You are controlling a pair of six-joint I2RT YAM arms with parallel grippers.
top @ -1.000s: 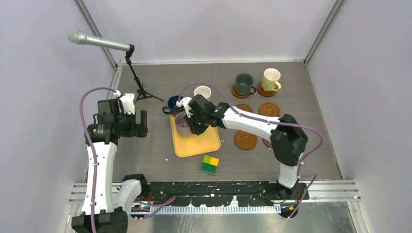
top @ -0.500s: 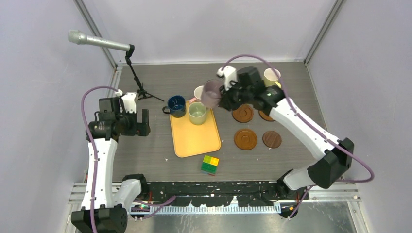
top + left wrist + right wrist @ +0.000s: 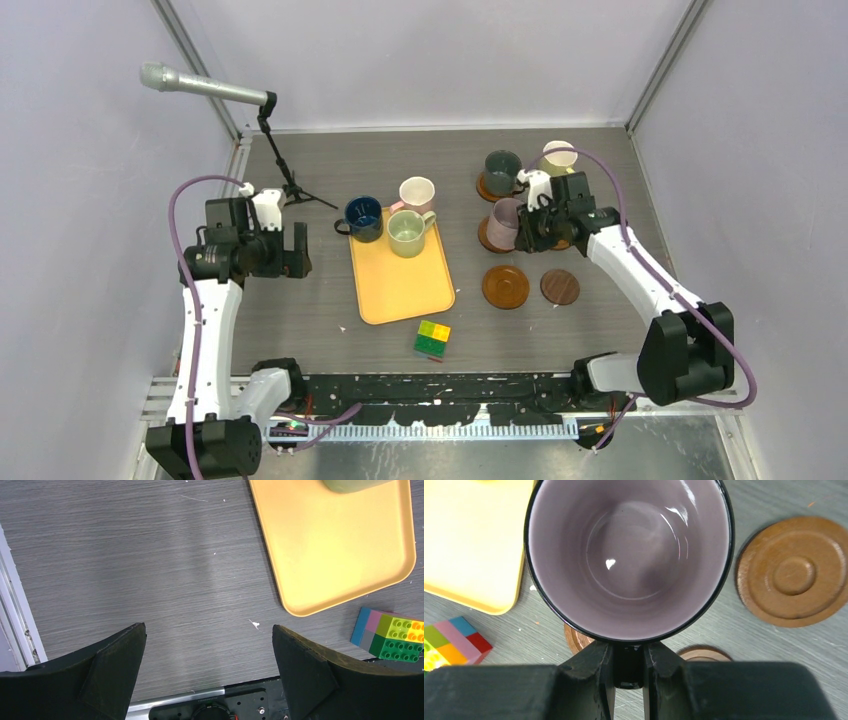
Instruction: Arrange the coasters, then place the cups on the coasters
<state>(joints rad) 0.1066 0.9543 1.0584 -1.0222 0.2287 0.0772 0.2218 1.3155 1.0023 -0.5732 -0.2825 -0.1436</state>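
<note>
Mauve mug (image 3: pixel 503 222) hangs mouth up from the right gripper (image 3: pixel 629 660), whose fingers pinch narrowly on its handle. It sits right of centre on the table (image 3: pixel 330 290), over the reddish coaster (image 3: pixel 486 242) meant for it. That coaster shows only as a sliver past the mug's 7 o'clock side in the overhead view, so the mug looks offset toward 1 o'clock. Whether its base already touches the wood cannot be told. To finish the step well, the arm should probably nudge the mug toward 7 o'clock until the coaster's rim shows evenly all round. It should then lower it straight down so the base seats inside the raised rim rather than riding on it. The grey-green mug (image 3: pixel 502 170) on its own coaster stands near at 12 o'clock, and a bare coaster (image 3: pixel 794 571) lies just beside at 3 o'clock. The fingers should therefore part only after the mug rests flat, then lift clear of the handle without dragging it. The left gripper (image 3: pixel 207 645) hovers spread wide and empty at 9 o'clock of the orange tray (image 3: pixel 400 290), out of the way.
</note>
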